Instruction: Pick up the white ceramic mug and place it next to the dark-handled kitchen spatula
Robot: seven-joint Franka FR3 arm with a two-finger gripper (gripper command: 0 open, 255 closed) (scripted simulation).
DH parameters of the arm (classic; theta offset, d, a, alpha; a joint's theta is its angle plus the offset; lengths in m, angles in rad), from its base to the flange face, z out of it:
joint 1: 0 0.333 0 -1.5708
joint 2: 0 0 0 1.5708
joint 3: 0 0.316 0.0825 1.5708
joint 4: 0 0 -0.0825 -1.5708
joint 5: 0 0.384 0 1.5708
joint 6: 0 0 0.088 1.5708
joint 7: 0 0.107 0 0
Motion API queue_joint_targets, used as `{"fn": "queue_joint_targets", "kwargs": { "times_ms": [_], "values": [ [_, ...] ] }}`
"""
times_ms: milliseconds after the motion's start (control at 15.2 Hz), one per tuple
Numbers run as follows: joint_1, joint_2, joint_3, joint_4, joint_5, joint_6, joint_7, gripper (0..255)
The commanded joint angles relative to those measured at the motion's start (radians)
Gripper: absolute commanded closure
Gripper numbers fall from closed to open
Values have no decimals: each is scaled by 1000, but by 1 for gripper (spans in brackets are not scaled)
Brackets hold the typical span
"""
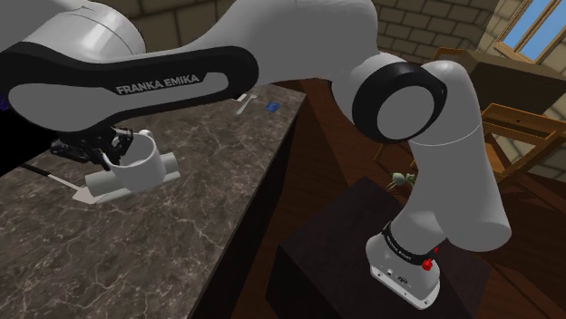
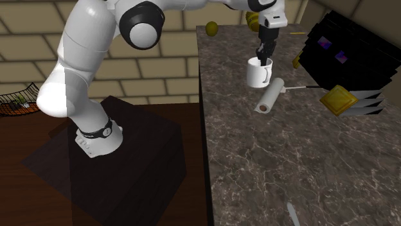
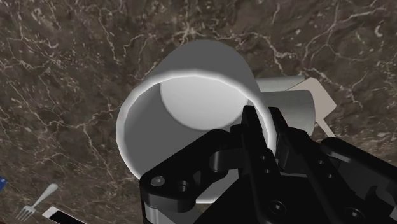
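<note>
Clamping onto the rim of the white round mug (image 3: 191,114), the all-black two-finger gripper (image 3: 264,124) has one finger inside, one outside. Mug's just beside a white cylinder (image 2: 268,96) on the dark marble counter (image 2: 308,167).

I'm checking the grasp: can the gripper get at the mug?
Likely yes: the gripper is shut on the rim of the mug, with nothing in between; a pale cylinder lies beside the mug.
</note>
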Motion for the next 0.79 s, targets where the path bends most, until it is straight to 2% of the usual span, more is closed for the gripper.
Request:
{"fn": "queue_joint_targets", "kwargs": {
  "times_ms": [0,726],
  "values": [
    [-5,-5,0,-39,-1,33,8,255],
    [-17,15,-6,-153,-16,163,38,255]
  ]
}}
